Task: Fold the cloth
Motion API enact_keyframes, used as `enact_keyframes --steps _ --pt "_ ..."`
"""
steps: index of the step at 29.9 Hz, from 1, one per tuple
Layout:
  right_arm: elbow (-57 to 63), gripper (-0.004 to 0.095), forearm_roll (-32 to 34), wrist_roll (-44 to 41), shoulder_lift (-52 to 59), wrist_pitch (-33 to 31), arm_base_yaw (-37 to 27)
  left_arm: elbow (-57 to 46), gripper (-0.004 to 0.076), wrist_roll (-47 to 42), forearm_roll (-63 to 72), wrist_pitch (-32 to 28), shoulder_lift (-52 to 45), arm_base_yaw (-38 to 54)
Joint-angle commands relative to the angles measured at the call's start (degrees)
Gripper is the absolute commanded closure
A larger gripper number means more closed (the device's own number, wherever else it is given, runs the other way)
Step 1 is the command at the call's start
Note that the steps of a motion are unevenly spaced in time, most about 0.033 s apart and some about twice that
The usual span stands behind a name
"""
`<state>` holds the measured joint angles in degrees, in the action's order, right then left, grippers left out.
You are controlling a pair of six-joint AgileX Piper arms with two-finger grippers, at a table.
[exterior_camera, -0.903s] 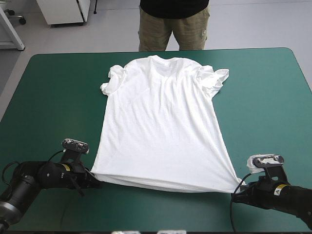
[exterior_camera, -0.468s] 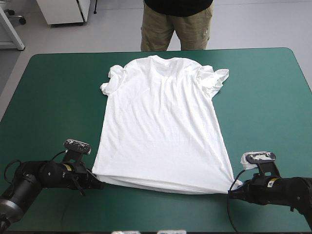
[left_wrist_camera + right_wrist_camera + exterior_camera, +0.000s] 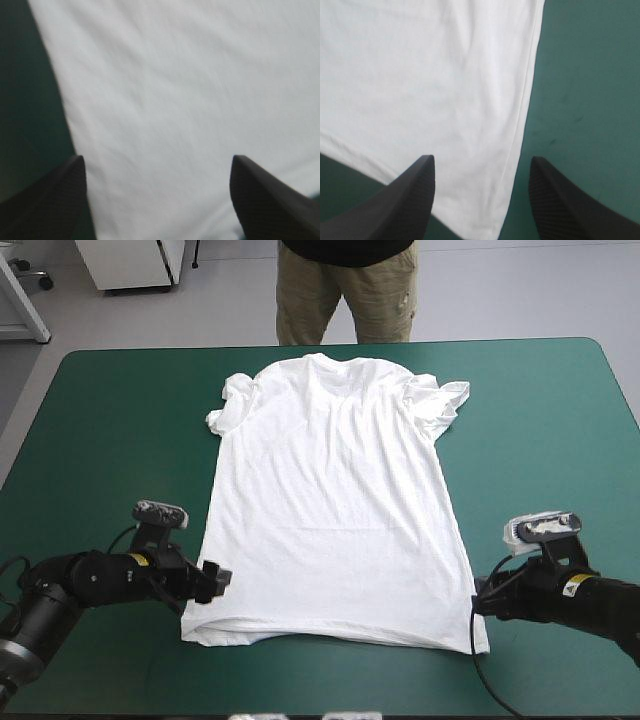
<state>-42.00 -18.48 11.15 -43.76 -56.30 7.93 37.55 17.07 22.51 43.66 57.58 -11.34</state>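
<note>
**Both released at hem: regrasp could skew fold**

High: shirt [image 3: 335, 500] flat mid-bench [image 3: 120, 420], collar far, hem near. Left end effector [image 3: 212, 578] and right end effector [image 3: 482, 602] sit at the near hem corners.
Left wrist: released, shirt beneath.
Right wrist: released, hem corner beneath.
Risk: uneven pinches skew the fold, and the bunched far sleeves [image 3: 228, 405] could get trapped.

Left arm [image 3: 70, 590] and right arm [image 3: 600, 602]: black tubular segments, small yellow label [image 3: 573, 589] near wrist. Fingers [image 3: 50, 200]: black, broad, curved fins.
</note>
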Motion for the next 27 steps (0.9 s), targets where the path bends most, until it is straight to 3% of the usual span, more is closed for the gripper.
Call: enact_keyframes --steps 1,7,12,17,27 --pt "-6.4 0.0370 0.2 -0.1 -0.9 5.7 -0.4 7.6 0.0147 -9.8 -7.5 -8.1 3.3 0.9" --pt "-9.3 0.0381 -0.1 1.6 -5.2 9.3 -0.4 20.4 0.0174 -9.1 -6.8 -9.1 18.5 3.9" --pt "-9.3 0.0461 -0.1 3.3 -8.4 9.8 -0.4 30.7 0.0211 -8.0 -7.1 -10.8 30.5 4.1" --pt "-9.3 0.0467 -0.4 3.7 -10.0 9.7 -0.4 40.7 0.0220 -8.0 -6.7 -8.1 42.0 4.1" --pt "-9.3 0.0467 -0.5 3.7 -10.5 9.7 -0.4 47.6 0.0232 -7.4 -6.9 -5.9 52.6 4.1"
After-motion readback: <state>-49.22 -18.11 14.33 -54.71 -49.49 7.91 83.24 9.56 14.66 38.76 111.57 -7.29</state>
